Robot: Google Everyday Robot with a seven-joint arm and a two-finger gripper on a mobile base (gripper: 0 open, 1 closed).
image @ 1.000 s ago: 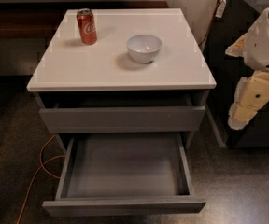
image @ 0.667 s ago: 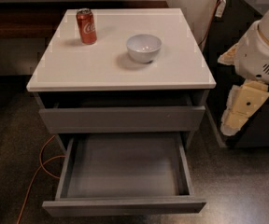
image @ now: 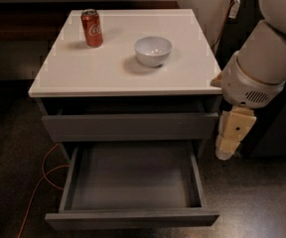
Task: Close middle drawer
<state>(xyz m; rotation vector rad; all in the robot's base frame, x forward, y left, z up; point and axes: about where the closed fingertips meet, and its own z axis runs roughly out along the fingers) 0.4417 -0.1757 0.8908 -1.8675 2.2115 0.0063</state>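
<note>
My one camera looks down from above and in front of the cabinet, facing it squarely and tilted steeply toward the floor. It sits near: the white surface (image: 83,73) fills the upper middle, and the pulled-out middle drawer (image: 133,218) runs almost to the bottom edge. My arm (image: 262,68) enters from the top right corner, close to the lens, with my gripper (image: 226,148) hanging just beside the cabinet's right front corner.
</note>
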